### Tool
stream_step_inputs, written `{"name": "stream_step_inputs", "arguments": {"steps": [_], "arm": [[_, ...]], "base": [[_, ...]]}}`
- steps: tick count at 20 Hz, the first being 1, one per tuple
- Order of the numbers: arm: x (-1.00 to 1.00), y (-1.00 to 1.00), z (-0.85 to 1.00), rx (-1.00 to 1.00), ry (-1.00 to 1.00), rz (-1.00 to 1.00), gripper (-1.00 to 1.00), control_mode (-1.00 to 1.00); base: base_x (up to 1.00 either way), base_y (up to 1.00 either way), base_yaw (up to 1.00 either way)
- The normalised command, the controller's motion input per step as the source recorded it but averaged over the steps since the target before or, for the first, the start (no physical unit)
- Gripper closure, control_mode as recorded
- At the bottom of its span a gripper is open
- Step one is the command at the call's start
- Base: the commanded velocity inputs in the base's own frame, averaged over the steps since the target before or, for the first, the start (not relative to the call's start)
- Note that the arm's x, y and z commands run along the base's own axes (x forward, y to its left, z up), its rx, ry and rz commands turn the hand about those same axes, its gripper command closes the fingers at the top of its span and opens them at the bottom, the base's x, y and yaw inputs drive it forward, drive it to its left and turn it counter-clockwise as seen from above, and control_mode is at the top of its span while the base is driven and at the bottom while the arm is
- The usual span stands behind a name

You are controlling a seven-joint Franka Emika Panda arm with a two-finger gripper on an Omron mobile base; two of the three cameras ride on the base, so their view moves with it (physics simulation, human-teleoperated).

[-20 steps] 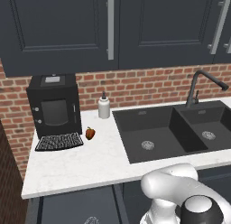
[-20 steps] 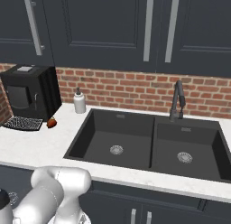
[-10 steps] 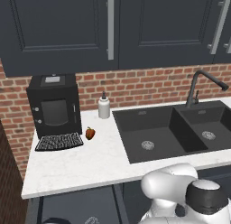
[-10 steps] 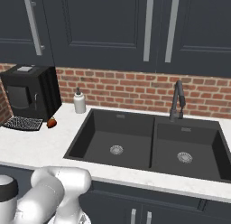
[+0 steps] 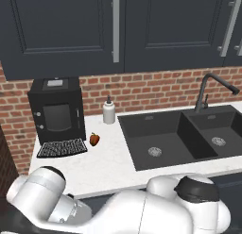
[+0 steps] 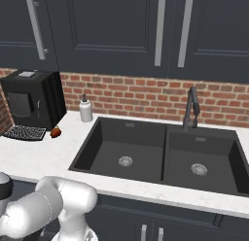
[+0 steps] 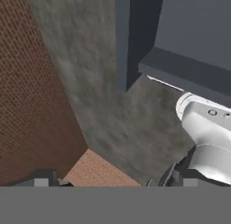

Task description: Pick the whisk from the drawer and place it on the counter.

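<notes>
The end effector (image 7: 113,182) points at grey floor beside a brick wall; I cannot tell whether its tips are spread or pressed together. The white bench (image 5: 111,157) carries a coffee machine (image 5: 56,110), soap bottle (image 5: 109,111) and black sink (image 5: 184,141).

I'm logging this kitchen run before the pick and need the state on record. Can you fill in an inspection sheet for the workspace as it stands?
Surface: white counter, bare in front of the coffee machine's tray.
Job's things: whisk not seen, open drawer partly seen below the counter; the hand view looks at a grey floor, a brick wall and a dark cabinet edge.
Clutter: black coffee machine with its mesh tray, a small red fruit beside the tray, a white soap bottle by the black double sink, a black tap behind it.
Grippers: fingertips low in the hand view; open or shut cannot be told.
Cables: nothing seen.
Surroundings: brick backsplash, dark upper cabinets with metal handles.
</notes>
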Motion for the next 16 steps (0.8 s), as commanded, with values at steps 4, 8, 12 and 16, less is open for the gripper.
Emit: {"name": "stream_step_inputs", "arguments": {"steps": [4,8,12,16], "arm": [[0.50,-0.98,-0.68,0.03,0.01,-0.34,-1.00,-1.00],[-0.02,-0.52,-0.35,0.06,0.02,-0.13,-1.00,-1.00],[-0.01,0.07,-0.24,0.02,0.02,-0.07,-1.00,-1.00],[0.00,0.38,-0.25,-0.03,-0.01,-0.14,-1.00,-1.00]], "base": [[0.00,0.00,0.00],[0.00,0.00,0.00],[0.00,0.00,0.00],[0.00,0.00,0.00]]}}
